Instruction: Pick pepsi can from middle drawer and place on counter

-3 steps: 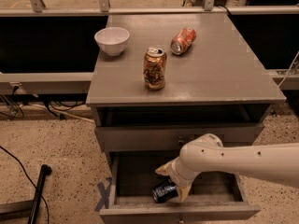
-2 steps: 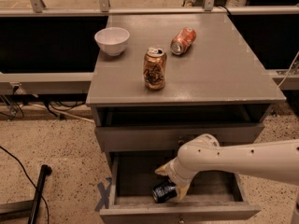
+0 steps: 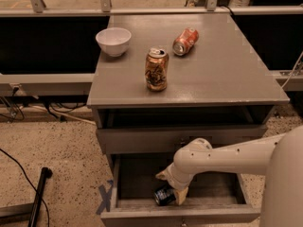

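Note:
The pepsi can (image 3: 164, 196), dark blue, lies on its side on the board bottom of the open middle drawer (image 3: 137, 183), near the drawer's front. My gripper (image 3: 171, 189) reaches down into the drawer from the right on a white arm and sits right at the can, its tan fingers (image 3: 180, 195) on either side of it. The grey counter (image 3: 236, 65) spreads above the drawer.
On the counter stand a gold-brown can (image 3: 156, 69), an orange-red can (image 3: 185, 40) lying on its side, and a white bowl (image 3: 113, 41). A shut drawer front (image 3: 142, 138) sits above the open one. A black pole (image 3: 39, 193) and cables lie on the floor at left.
The pepsi can stays nearly in the same place; the arm has moved, lowering the gripper at the can.

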You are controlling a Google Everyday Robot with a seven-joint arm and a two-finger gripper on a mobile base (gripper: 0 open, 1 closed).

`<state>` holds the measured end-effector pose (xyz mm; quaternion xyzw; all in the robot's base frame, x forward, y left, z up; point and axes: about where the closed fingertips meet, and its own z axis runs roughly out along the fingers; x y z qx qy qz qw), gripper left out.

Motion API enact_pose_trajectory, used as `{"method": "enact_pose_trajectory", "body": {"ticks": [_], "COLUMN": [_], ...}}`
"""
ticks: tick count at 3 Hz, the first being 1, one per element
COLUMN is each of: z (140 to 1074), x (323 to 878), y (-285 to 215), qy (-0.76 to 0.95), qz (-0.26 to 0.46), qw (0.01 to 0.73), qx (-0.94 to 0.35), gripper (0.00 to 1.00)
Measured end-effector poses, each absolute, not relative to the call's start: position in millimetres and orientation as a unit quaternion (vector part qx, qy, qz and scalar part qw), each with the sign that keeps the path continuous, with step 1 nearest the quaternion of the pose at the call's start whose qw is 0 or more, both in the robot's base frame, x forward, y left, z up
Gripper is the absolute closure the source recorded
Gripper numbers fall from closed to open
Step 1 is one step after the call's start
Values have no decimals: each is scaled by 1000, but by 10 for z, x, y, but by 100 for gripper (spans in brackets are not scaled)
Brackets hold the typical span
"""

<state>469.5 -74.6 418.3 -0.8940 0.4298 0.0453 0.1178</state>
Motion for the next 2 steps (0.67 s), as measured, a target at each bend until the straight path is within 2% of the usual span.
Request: {"method": "enact_pose_trajectory", "body": {"ticks": [2], "z": [4180], "x": [4691], "y": [-719], "qy": [434], "qz": [47], "qw": [112], "qx": [-892], "gripper": [24]}}
